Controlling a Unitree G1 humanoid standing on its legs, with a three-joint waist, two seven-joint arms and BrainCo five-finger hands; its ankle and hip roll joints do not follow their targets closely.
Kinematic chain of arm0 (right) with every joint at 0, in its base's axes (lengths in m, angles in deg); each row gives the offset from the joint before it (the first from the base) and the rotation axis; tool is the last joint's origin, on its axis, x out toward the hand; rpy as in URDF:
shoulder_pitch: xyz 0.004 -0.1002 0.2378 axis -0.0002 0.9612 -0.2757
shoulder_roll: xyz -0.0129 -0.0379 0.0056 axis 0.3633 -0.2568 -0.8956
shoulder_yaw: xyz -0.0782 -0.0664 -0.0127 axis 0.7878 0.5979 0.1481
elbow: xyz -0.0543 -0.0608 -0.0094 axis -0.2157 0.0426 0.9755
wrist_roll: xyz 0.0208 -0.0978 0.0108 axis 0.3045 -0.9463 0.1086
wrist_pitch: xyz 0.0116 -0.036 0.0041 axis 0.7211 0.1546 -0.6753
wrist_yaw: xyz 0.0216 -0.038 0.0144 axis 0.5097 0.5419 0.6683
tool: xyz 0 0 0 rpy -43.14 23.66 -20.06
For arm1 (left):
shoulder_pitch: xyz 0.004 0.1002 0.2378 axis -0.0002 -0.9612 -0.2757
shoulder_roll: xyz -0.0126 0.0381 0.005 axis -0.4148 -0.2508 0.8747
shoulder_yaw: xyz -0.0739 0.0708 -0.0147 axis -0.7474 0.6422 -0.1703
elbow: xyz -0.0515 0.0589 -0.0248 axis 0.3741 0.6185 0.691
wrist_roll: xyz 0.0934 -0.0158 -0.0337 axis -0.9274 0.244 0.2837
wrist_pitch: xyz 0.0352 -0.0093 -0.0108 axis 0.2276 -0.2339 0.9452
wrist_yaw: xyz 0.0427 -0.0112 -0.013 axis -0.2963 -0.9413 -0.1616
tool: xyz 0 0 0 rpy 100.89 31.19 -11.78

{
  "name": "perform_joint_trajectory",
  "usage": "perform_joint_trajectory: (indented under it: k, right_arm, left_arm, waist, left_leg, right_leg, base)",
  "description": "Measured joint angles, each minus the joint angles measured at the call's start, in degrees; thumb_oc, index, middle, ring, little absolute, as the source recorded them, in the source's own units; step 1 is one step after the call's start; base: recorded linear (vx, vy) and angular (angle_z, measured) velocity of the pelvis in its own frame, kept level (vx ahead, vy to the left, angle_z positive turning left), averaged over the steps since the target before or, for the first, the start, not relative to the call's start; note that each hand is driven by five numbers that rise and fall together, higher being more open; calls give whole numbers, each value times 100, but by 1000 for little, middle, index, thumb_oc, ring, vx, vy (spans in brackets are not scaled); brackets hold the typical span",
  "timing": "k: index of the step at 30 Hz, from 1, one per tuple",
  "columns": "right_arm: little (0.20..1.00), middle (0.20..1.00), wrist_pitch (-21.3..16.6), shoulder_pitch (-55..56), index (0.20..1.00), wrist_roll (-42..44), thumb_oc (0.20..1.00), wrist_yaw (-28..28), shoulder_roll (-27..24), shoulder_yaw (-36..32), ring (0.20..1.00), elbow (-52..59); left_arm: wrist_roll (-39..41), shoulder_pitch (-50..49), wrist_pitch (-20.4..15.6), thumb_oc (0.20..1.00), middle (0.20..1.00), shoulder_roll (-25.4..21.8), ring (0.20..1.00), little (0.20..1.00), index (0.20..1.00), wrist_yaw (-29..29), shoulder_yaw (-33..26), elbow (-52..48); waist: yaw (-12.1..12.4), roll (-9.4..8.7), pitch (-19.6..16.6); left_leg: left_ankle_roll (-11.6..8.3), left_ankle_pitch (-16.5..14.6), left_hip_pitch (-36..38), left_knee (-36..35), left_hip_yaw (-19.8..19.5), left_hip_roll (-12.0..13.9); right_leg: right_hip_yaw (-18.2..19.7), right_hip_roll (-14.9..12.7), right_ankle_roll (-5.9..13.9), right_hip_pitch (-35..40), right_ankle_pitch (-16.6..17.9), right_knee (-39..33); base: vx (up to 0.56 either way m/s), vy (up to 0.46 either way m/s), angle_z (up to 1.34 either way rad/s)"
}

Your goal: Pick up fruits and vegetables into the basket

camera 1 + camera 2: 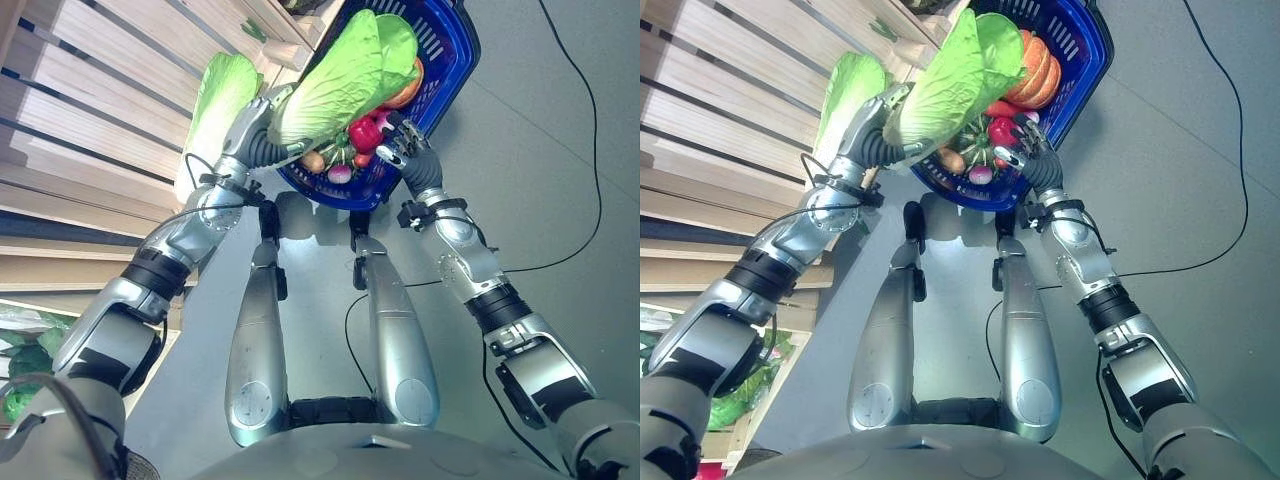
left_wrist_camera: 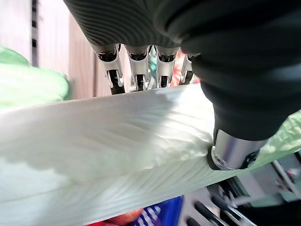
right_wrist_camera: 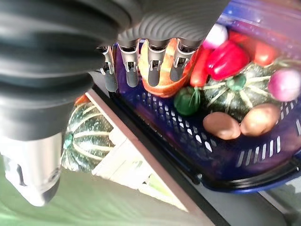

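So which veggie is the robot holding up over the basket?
Find the blue plastic basket on the grey floor, already piled with vegetables. Above its near rim, the robot's left hand grips a big leafy cabbage with pale green crinkled leaves and a white ribbed stalk. It's far bigger than the small red, orange and striped vegetables underneath it.

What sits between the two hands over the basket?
In the eye views, the cabbage held by the left hand and a red pepper lying in the basket beside the right hand.
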Motion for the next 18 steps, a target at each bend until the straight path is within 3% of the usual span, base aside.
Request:
perform_joint_trajectory:
  k: [18]
  right_arm:
    - [1000, 1000, -116, 45, 1000, 64, 1000, -101, -4, 53, 1000, 421]
  left_arm:
    - [219, -3, -4, 200, 200, 113, 200, 200, 200, -477, 116, -334]
  waist:
    - [-8, -5, 0]
  left_leg:
    - [1, 0, 1, -3, -3, 1]
  right_leg:
    - [-3, 2, 3, 7, 2, -5]
  base:
    - [0, 0, 0]
